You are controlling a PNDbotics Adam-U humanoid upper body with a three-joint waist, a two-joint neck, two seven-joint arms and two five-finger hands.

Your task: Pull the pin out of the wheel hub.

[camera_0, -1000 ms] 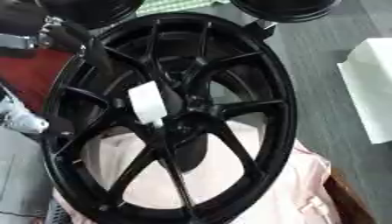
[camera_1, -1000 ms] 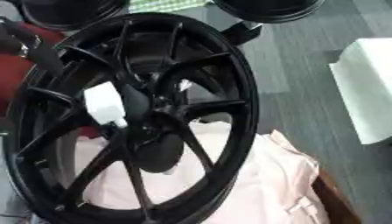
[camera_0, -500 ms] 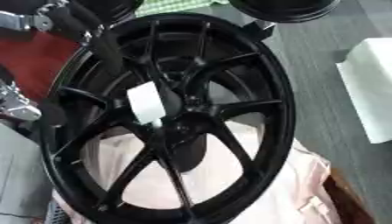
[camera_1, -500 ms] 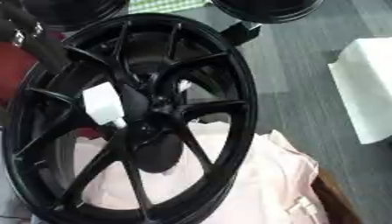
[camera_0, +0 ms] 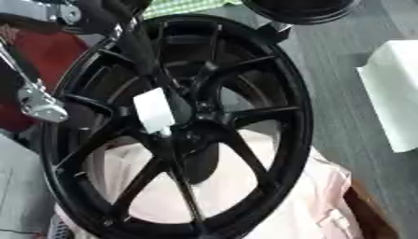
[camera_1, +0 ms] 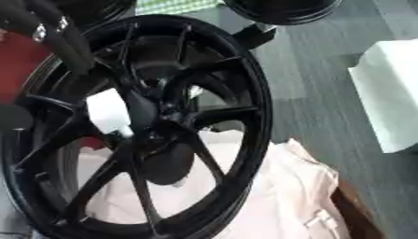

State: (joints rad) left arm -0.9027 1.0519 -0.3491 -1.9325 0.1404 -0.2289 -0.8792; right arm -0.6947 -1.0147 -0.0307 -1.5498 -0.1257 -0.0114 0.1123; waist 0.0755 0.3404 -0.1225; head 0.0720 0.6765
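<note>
A black wheel hub [camera_0: 269, 88] lies face up over a pink cloth [camera_0: 286, 205]. A white pin [camera_0: 153, 111] sticks out of the spokes just left of the hub's centre [camera_0: 196, 116]. My left hand [camera_0: 140, 49] comes in from the upper left, black and narrow. It lies across the upper spokes, its tip a little above the white pin and apart from it. A silver joint [camera_0: 37, 103] of that arm shows beside the left rim. My right hand shows in no view.
Two more black wheels [camera_0: 302, 9] lie at the far edge, with a green chequered patch [camera_0: 188, 5] between them. A white box [camera_0: 396, 93] sits on the grey floor [camera_0: 335, 56] at the right. Something red [camera_0: 41, 56] lies behind the left rim.
My left hand has moved to the right from over the left rim, toward the white pin. The pin has stayed in the hub.
</note>
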